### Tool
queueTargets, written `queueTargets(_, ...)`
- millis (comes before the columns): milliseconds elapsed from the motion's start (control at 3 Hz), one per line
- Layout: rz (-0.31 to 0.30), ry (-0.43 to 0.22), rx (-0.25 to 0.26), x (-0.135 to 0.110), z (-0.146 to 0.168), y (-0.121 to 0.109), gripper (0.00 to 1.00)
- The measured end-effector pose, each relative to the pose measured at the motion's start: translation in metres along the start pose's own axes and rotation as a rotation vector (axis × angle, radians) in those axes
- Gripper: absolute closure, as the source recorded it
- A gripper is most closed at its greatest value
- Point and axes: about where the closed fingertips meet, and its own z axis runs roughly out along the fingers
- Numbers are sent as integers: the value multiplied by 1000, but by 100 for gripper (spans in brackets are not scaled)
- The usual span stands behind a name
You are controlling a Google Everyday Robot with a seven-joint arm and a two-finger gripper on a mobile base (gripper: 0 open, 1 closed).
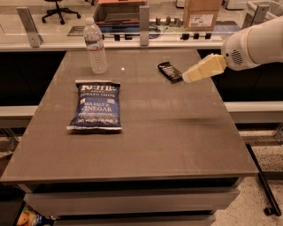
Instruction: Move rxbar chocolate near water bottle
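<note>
The rxbar chocolate (170, 71), a small flat black wrapper with white lettering, lies on the grey table (146, 132) at the far right. The water bottle (95, 46), clear with a white cap and a white-and-red label, stands upright at the table's far left. My gripper (188, 78), cream-coloured on a white arm, reaches in from the right. Its tip is just right of the bar, close beside it and above the table.
A large blue potato chip bag (96, 106) lies flat left of centre. Behind the table runs a counter with metal posts (144, 20) and a cardboard box (201, 14). An office chair (57, 6) stands at the far left.
</note>
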Motion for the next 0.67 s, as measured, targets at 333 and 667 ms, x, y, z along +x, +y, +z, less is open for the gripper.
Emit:
queueTargets(333,67,-12,-8,3,34,-8,0)
queueTargets(667,76,-12,-11,3,39,-8,0)
